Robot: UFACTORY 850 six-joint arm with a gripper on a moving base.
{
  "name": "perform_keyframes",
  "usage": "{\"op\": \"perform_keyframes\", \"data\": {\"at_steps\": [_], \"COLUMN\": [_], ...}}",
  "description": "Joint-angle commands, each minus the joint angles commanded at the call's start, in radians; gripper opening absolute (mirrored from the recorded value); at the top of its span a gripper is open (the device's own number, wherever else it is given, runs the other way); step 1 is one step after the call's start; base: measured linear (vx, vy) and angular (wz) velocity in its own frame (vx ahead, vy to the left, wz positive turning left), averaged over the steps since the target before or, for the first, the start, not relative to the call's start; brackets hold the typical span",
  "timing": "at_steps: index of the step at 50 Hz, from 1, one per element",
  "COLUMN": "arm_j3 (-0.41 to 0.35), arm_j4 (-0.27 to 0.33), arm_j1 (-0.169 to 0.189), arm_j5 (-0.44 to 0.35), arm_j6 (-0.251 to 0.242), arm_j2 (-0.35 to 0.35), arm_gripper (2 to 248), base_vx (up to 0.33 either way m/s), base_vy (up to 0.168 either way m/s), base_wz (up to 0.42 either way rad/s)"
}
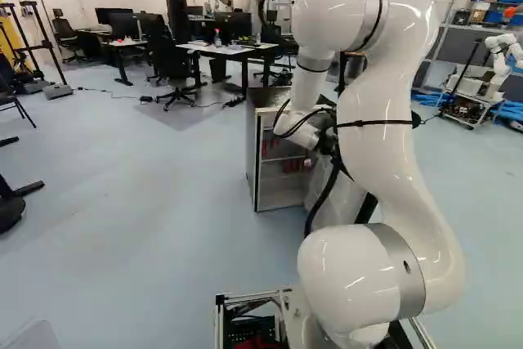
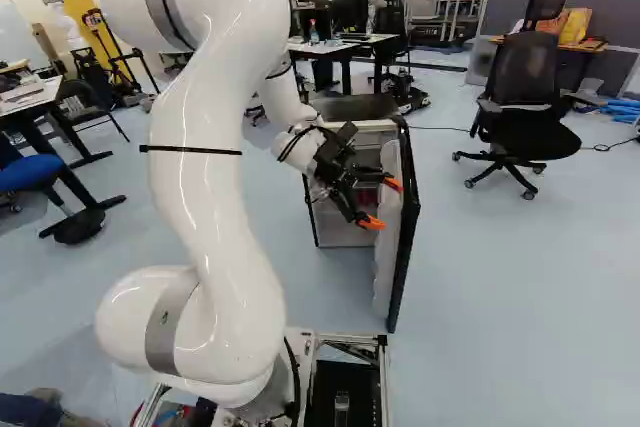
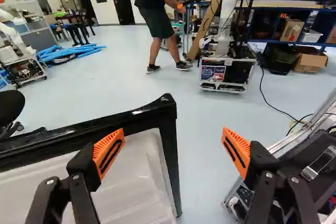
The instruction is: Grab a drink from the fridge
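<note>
Our pincer (image 2: 382, 203) spread open near the fridge door (image 2: 405, 237), the fridge (image 1: 268, 97) partly hidden behind our arm (image 1: 369, 145), red items (image 1: 288, 167) inside too small for us to identify

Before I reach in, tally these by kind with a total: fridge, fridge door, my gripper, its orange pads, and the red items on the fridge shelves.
Fridge: 1
Fridge door: 1
Gripper: 1
Orange pads: 2
Red items: too small to count, left out
Total: 5
</note>
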State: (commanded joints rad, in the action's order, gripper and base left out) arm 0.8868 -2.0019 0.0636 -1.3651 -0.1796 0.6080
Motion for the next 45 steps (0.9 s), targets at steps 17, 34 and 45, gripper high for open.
{"op": "perform_keyframes", "data": {"at_steps": [17,34,45], "arm_j3": [0.075,0.155,0.208], "arm_j4": [0.028,0.065,0.08], "arm_j1": [0.092,0.175,0.224], "arm_j5": [0.001,0.011,0.039], "arm_j6": [0.0,0.0,0.0], "arm_j2": [0.029,0.064,0.088], "arm_gripper": [247,247,247], "base_vx": [0.0,0.0,0.0], "base_vy": [0.0,0.0,0.0], "base_wz": [0.0,0.0,0.0]}}
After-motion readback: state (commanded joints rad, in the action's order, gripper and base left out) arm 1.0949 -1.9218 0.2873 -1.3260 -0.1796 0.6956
